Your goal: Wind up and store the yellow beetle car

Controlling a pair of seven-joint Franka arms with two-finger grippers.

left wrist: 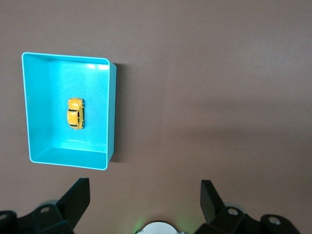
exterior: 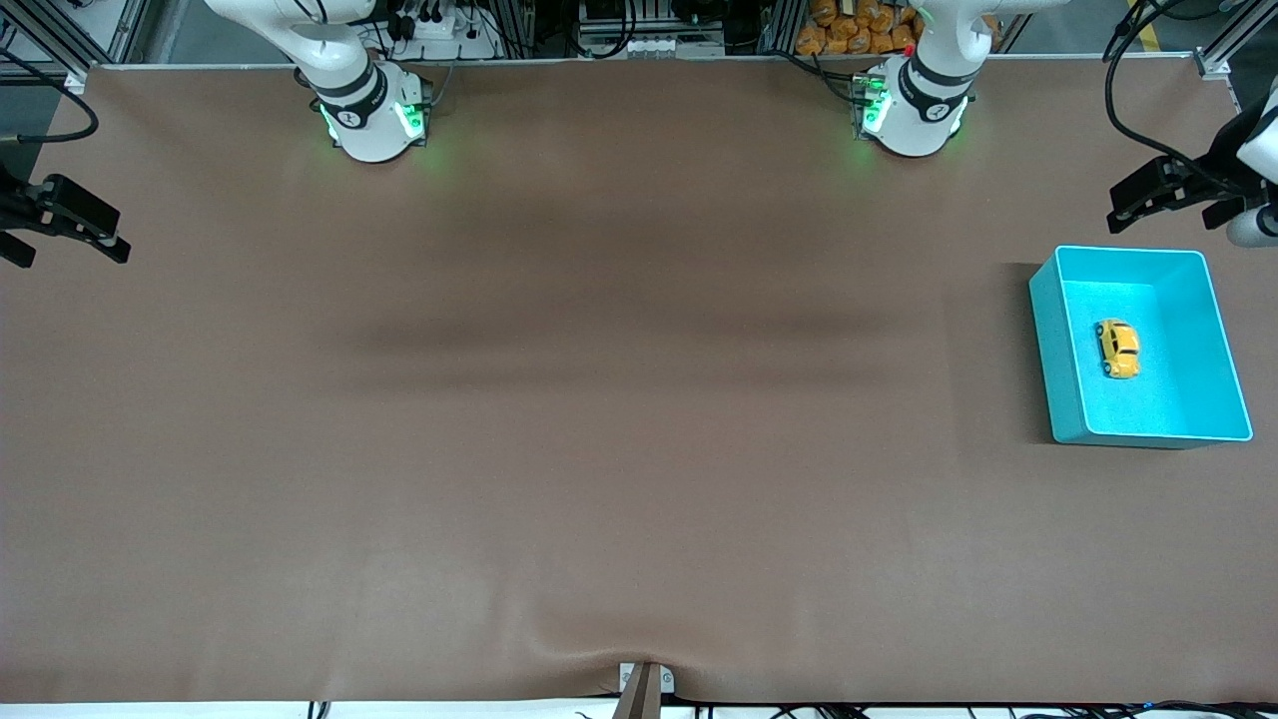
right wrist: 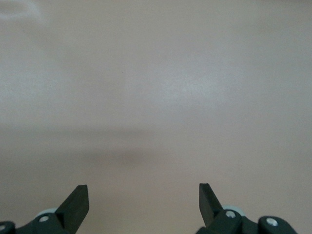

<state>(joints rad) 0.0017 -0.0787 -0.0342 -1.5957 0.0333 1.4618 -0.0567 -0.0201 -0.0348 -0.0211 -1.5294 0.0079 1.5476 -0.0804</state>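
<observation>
The yellow beetle car lies in the teal bin, mid-frame by the edge; left gripper hangs spread above it; right gripper hangs spread and empty over the bare surface.

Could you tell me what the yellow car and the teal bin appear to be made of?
The car looks like glossy painted metal or hard plastic; its yellow body shows a slight sheen, so which one stays open. The bin it sits in looks like moulded plastic with a smooth, semi-matte finish: uniform teal, thin walls, rounded corners and a soft highlight along its rim.
</observation>
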